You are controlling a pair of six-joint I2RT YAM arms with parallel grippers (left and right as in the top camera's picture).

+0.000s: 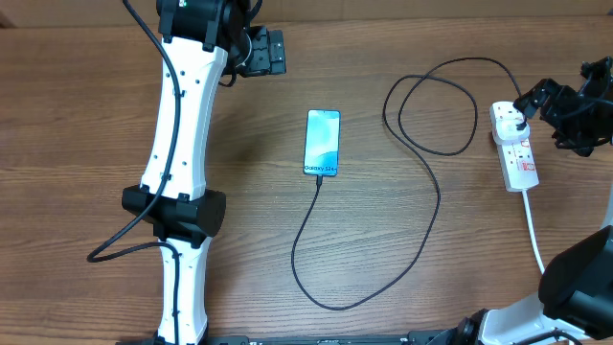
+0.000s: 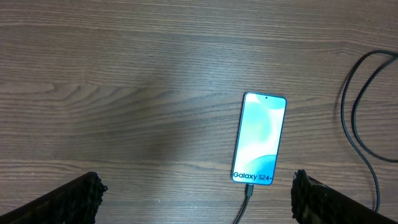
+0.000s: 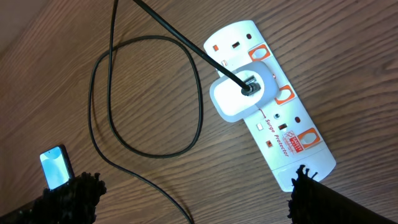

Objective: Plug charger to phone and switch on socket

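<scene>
Overhead, the phone [image 1: 323, 143] lies flat on the bench [image 1: 77, 115], screen lit, with the charger [image 1: 439, 196] tip in its near end. Its cable loops right to a white adapter [image 3: 239, 93] seated in the socket [image 1: 520, 163]. My left fingers [image 2: 71, 199] and right fingers [image 3: 326, 199] are spread wide, holding nothing.

I note my left arm [image 1: 182, 125] has white link shells, black joint collars and a black cable [image 1: 173, 77] running along it.
</scene>
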